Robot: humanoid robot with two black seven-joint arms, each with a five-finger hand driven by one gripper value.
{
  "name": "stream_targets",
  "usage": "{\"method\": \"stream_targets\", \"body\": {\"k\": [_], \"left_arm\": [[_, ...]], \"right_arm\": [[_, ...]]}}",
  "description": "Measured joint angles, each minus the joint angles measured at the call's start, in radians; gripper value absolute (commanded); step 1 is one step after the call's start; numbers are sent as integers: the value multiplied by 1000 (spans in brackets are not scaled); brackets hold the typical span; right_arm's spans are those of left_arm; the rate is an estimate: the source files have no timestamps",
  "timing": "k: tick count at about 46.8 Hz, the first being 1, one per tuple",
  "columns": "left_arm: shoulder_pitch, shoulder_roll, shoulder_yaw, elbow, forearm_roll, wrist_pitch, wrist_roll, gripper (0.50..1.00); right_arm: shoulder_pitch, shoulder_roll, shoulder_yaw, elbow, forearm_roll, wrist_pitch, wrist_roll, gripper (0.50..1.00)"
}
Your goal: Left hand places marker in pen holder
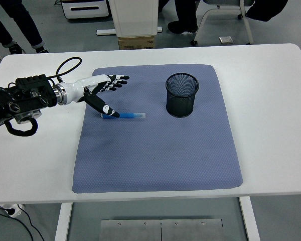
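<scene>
Left hand above the blue marker, fingers spread

The left hand (101,89) reaches over the left part of the blue-grey mat (155,160) with its fingers apart, holding nothing; the thumb points down to the left end of the blue marker (126,115). The marker lies flat on the mat, to the left of the black mesh pen holder (181,95), which stands upright on the mat.

You see the blue marker (126,115) lying flat, left of the upright black mesh pen holder (181,95).
</scene>
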Motion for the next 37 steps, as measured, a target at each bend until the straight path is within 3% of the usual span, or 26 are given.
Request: {"method": "stream_targets", "body": {"k": [8,18,37], "left_arm": [[-35,-14,37,-2,109,-1,-1,1000],[-48,-29,56,-2,297,6,-50,1000],[-78,-58,55,4,327,14,-43,1000]], "right_arm": [[1,0,0,0,0,0,0,1000],[0,0,0,0,0,0,0,1000],[0,0,0,0,0,0,0,1000]]}}
